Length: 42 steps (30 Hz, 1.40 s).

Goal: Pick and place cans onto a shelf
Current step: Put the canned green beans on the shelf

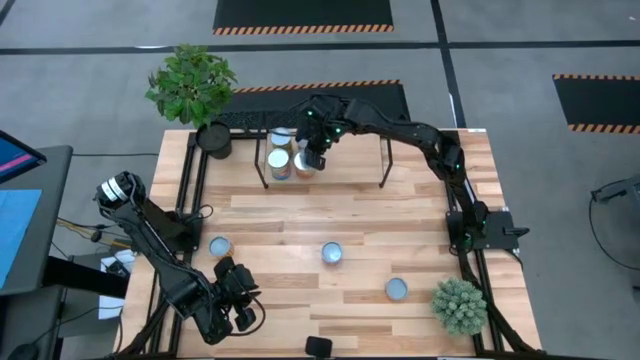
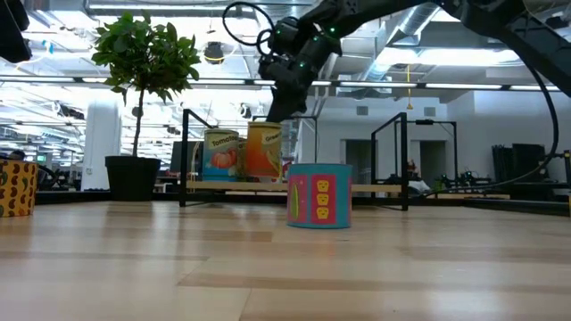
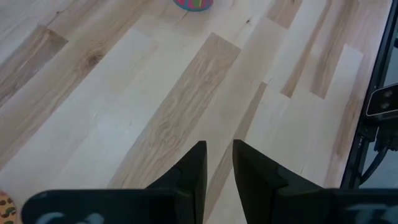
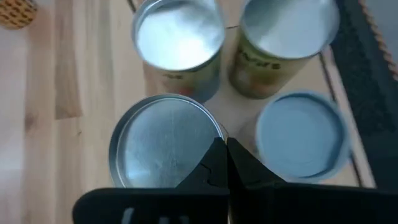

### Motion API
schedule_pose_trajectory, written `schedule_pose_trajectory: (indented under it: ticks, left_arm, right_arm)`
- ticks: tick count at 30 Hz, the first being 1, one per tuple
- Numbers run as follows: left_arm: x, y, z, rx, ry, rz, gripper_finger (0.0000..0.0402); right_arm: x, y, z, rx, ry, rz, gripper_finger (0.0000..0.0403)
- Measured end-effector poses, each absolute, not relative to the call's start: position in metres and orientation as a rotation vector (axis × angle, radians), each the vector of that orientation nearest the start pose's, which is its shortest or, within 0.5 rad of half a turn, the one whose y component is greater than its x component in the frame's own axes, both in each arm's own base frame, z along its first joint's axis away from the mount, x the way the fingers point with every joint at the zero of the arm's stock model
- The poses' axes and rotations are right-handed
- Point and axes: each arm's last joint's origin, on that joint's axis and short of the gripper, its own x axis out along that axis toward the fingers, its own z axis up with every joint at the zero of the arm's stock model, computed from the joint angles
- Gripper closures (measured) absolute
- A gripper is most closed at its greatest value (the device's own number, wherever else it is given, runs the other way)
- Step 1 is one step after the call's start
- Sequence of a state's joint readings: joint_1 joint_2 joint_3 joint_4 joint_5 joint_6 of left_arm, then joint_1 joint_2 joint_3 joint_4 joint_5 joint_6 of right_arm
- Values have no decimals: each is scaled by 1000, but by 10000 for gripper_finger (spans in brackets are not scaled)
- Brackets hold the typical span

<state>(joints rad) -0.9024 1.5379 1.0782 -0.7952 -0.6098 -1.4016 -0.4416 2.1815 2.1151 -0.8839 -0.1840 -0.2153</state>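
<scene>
- The right gripper [image 4: 225, 163] hangs above the shelf [image 1: 340, 172], its fingers pressed tight together with nothing between them, their tips poised over the seam between two cans.
- Under it, four cans stand clustered at the end of the shelf nearest the black plant pot [image 1: 214, 139]: a silver-topped can [image 4: 165, 140] and a pale blue-topped can [image 4: 301, 135] closest to the fingertips, a white-topped can [image 4: 179, 37] and a can with a green-and-orange label [image 4: 285, 38] behind them.
- Seen from table height, a tomato-labelled can [image 2: 221, 154] and an orange one [image 2: 263, 152] sit side by side on the shelf board.
- Well away from the shelf, three more cans stand apart on the table [image 1: 300, 300]: one [image 1: 219, 246] toward the left arm, a pink-sided one [image 1: 332, 253] in the middle, one [image 1: 397, 289] near the round green plant [image 1: 459, 304].
- The left gripper [image 3: 217, 169] waits at the table edge farthest from the shelf, fingers slightly parted, gripping nothing.
</scene>
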Motion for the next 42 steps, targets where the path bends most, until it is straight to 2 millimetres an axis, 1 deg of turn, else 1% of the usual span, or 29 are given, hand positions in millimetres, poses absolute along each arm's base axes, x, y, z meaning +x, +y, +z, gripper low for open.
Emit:
schedule_pose_trajectory:
  ticks: [4,7,11,21,32,42]
  left_arm:
    - [190,-214,225,-443,841,390,338]
    - [190,-214,225,-444,841,390,338]
    - [190,-214,225,-446,841,391,338]
    - [190,-214,225,-454,841,394,338]
    - [190,-214,225,-457,841,395,338]
    - [190,-214,226,-457,841,395,338]
  right_arm:
    - [433,-198,282,91,920,-136,402]
    - [436,-200,285,84,883,-146,402]
    - [431,-204,283,101,913,-153,401]
    - [430,-203,282,85,933,-137,401]
    - [430,-203,282,81,933,-137,368]
    - [430,-203,282,80,930,-136,363]
